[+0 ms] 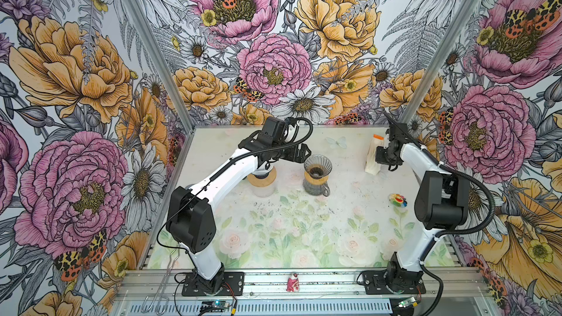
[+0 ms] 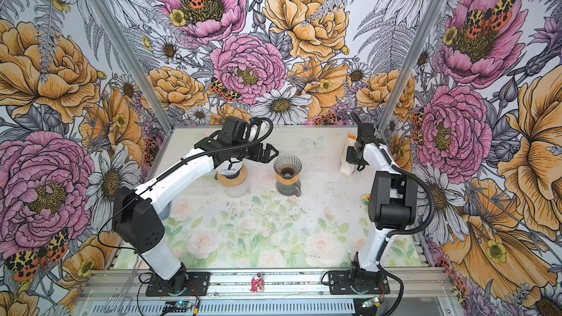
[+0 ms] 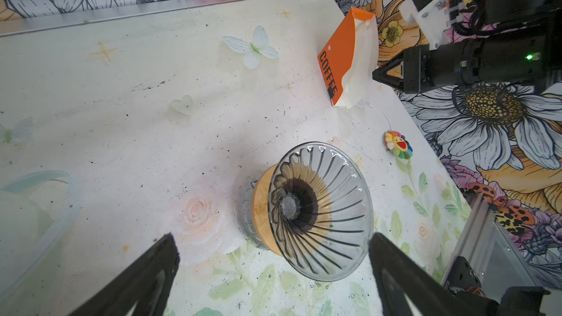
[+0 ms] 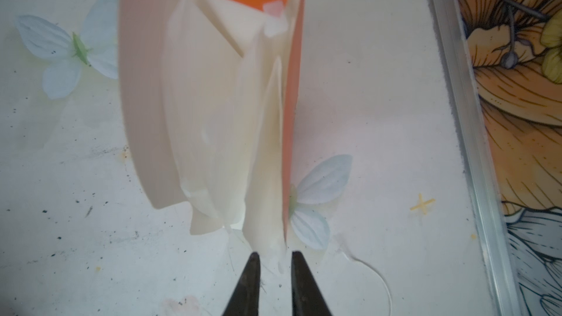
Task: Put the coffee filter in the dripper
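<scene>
Only in the right wrist view is the filter (image 4: 267, 162) tip seen, between the right claw's (image 4: 275, 255) barely parted jaws.

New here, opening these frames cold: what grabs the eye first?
The loud floral wallpaper on every wall dominates. In the middle, the glass dripper stands on its wood-collared carafe, no filter in it, before the open left gripper. At back right, the right gripper noses at the orange COFFEE filter pack.
</scene>
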You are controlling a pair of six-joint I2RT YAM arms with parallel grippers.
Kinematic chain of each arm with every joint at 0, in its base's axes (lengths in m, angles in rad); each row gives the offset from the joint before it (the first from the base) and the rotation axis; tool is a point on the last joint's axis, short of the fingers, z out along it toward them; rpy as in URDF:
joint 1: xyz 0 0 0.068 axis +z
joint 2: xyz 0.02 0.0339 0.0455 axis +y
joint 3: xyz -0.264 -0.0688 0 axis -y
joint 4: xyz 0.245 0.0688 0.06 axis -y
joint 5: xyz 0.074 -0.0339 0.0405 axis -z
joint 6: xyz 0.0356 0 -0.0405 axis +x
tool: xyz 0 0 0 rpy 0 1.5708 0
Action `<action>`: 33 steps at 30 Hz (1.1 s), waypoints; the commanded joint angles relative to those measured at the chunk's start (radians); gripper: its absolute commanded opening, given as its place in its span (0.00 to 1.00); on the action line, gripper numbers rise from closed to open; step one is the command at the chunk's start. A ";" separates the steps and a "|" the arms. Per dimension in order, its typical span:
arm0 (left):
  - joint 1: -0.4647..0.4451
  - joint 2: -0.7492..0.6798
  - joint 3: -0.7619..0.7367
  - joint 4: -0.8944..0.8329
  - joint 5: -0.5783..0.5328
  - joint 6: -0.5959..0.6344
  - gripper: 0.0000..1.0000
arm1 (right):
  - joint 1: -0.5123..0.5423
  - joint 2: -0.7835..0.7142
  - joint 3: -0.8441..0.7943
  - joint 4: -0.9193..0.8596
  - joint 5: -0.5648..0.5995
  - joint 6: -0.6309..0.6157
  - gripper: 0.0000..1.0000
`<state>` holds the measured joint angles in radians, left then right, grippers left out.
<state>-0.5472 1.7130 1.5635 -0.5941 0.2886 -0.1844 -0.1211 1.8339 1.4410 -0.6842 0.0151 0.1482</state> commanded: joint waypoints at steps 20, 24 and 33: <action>0.007 0.005 0.006 0.014 0.021 0.002 0.99 | -0.006 -0.035 0.077 0.059 -0.046 0.316 0.15; 0.009 0.006 0.005 0.014 0.021 0.003 0.99 | -0.005 -0.009 0.082 0.064 -0.050 0.352 0.16; 0.013 0.010 0.004 0.013 0.026 0.003 0.99 | -0.011 0.020 0.078 0.091 -0.011 0.400 0.23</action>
<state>-0.5446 1.7130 1.5669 -0.5938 0.2890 -0.1841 -0.1257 1.8297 1.4914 -0.6308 -0.0189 0.5140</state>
